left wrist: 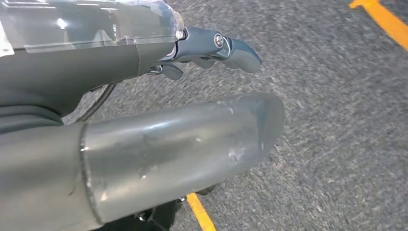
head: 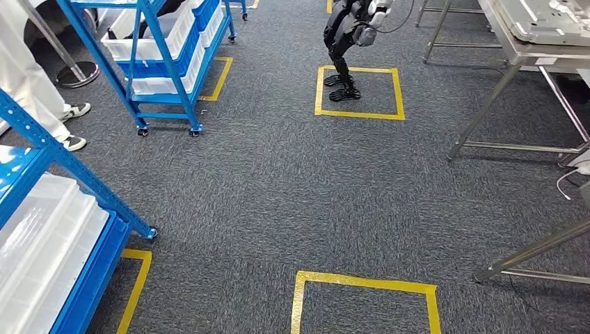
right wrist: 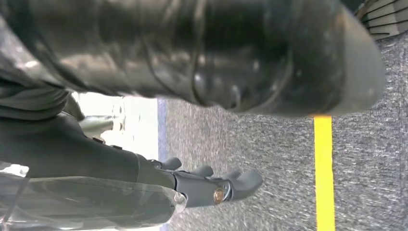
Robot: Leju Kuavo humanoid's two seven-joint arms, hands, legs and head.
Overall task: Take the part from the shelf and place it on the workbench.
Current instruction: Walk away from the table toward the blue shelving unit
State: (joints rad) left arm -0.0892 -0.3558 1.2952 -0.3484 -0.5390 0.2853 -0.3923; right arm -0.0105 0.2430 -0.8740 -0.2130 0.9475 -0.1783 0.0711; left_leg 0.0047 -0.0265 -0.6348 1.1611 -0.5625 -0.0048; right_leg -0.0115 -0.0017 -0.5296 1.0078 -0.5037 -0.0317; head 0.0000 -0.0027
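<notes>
The grey speckled carpet floor (head: pixel 264 181) is taken as the landmark. At its near left edge a blue metal shelf rack (head: pixel 42 149) is seen, with translucent white plastic bins (head: pixel 42 229) resting on its low tier; a yellow tape corner (head: pixel 136 278) is laid on the floor just beside the rack's foot. Farther back on the left of the floor, a person's white-trousered legs and white-and-black shoes (head: pixel 73 125) are seen, and beside them a second blue wheeled rack (head: pixel 163 62) stacked with white and blue bins. Two yellow tape squares are marked on the middle of the floor: the near one (head: pixel 365 296) at the bottom edge, the far one (head: pixel 358 90) holding the black feet of another humanoid robot (head: pixel 344 42). On the right of the floor a steel-legged workbench (head: pixel 515 76) is placed (a pale tray-like object lies on its top, too cut off to identify).

In the left wrist view, the left hand (left wrist: pixel 211 48) is held above the floor with its dark fingers extended and apart, nothing grasped. In the right wrist view, the right hand (right wrist: pixel 211 185) is likewise released, fingers straight and empty above the floor, near a yellow tape line (right wrist: pixel 325 173). Which item on the racks is the part cannot be told.
</notes>
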